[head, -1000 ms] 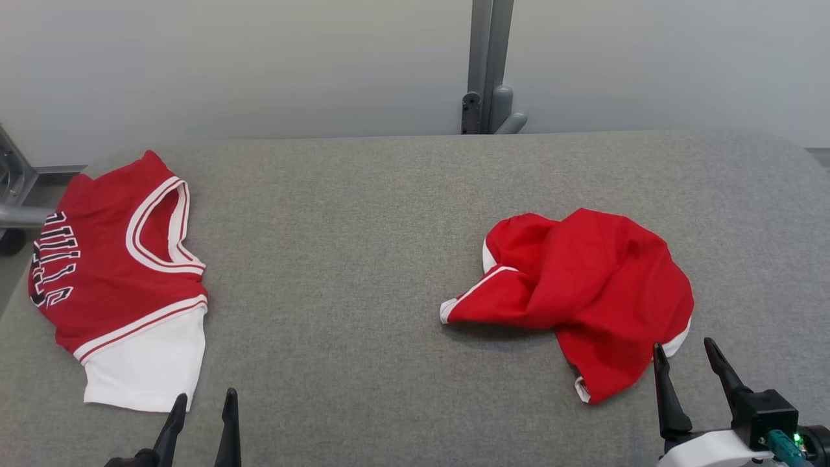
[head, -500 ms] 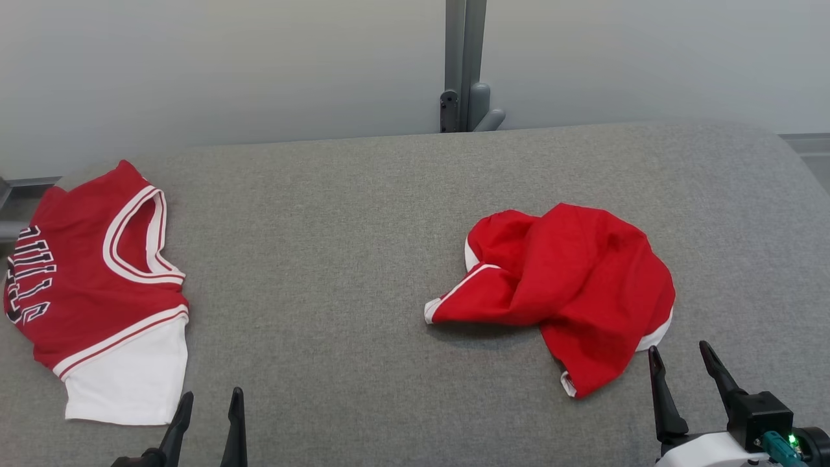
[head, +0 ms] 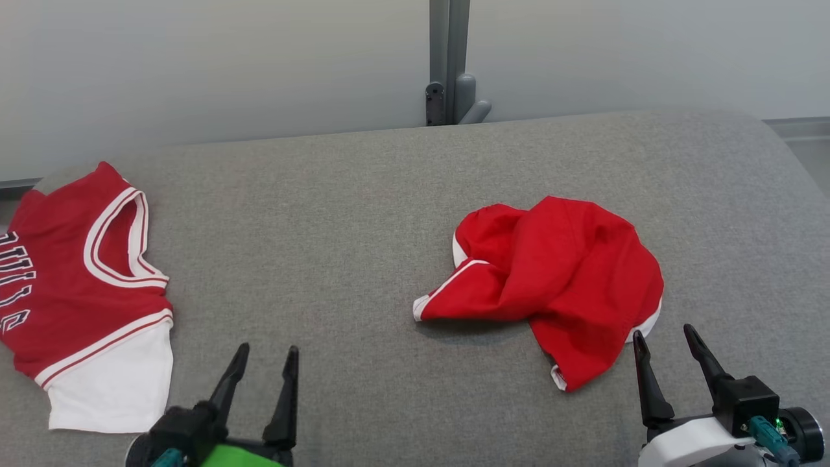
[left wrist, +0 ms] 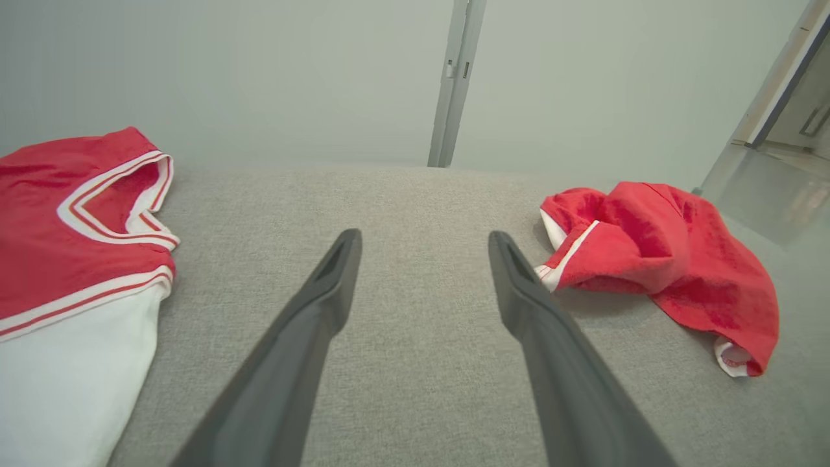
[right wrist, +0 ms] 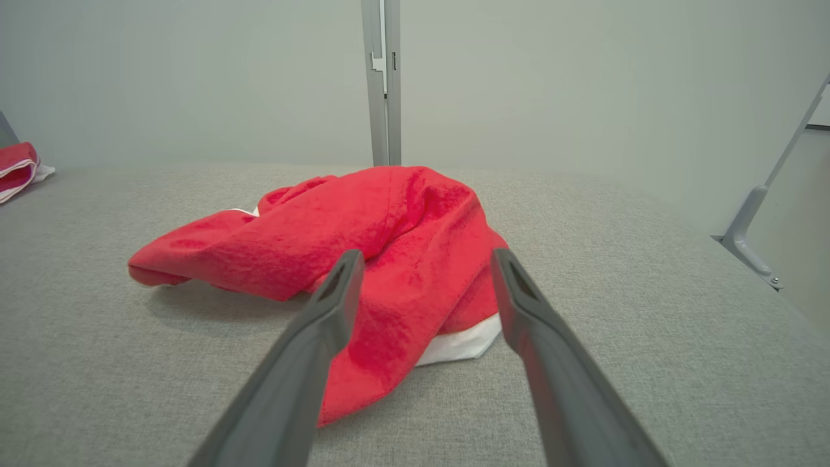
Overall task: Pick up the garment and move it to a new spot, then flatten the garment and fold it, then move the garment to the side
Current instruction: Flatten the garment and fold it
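The garment (head: pixel 557 279) is a crumpled red piece with white trim, lying in a heap right of centre on the grey padded table (head: pixel 337 214). It also appears as the garment (left wrist: pixel 668 259) in the left wrist view and the garment (right wrist: pixel 376 240) in the right wrist view. My right gripper (head: pixel 663 337) stands open just in front of its near right edge, apart from the cloth. My left gripper (head: pixel 267 351) stands open over bare table at the lower left, with nothing between its fingers.
A folded red and white jersey (head: pixel 78 292) with black lettering lies at the table's left edge. A grey metal post (head: pixel 447 61) rises behind the table against a pale wall. The table's right edge (head: pixel 788 155) curves off near the crumpled heap.
The head camera has turned, shifting the whole scene left and slightly up. My left gripper has risen further into view and moved right. The garments have not moved on the table.
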